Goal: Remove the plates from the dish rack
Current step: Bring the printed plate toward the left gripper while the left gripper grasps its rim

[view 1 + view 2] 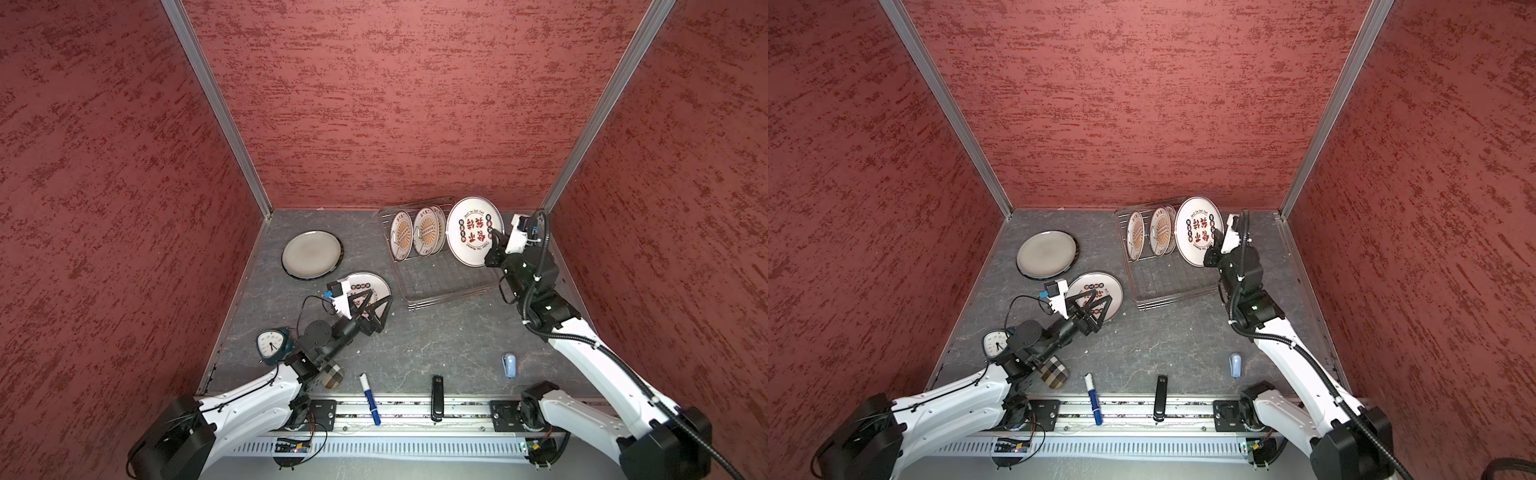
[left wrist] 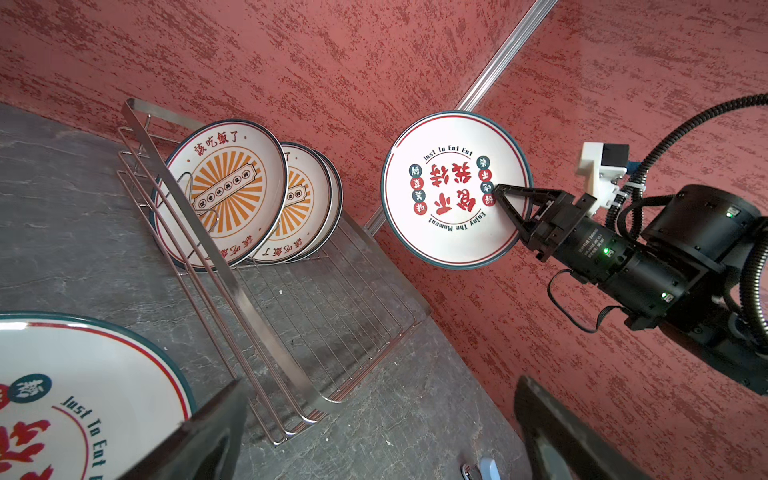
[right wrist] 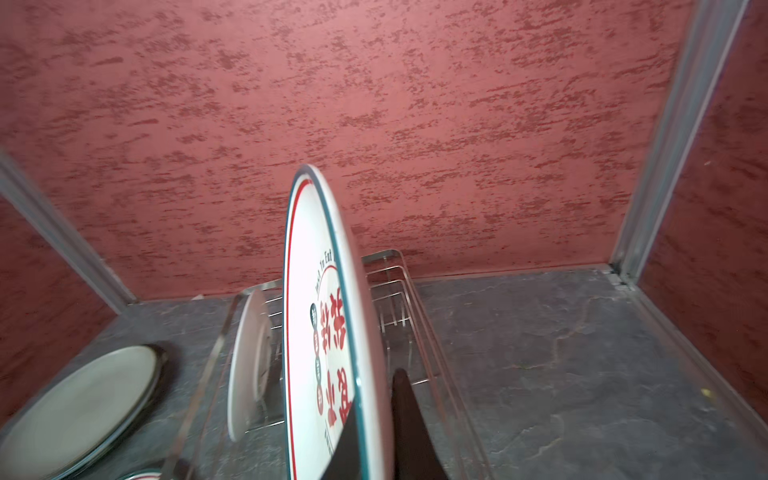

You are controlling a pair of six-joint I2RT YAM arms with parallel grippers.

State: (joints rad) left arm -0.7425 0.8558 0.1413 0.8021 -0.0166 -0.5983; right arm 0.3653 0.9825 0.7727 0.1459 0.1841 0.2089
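right end effector [image 2: 500, 192] grips the plate [image 2: 446, 245] reading "just to eat eat".

Top views overhead, far; wrists close, share rack [image 2: 237, 282]

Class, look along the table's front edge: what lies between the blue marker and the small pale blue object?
A slim black object lies between the marker and the pale blue object, apart from both; both top views show it.
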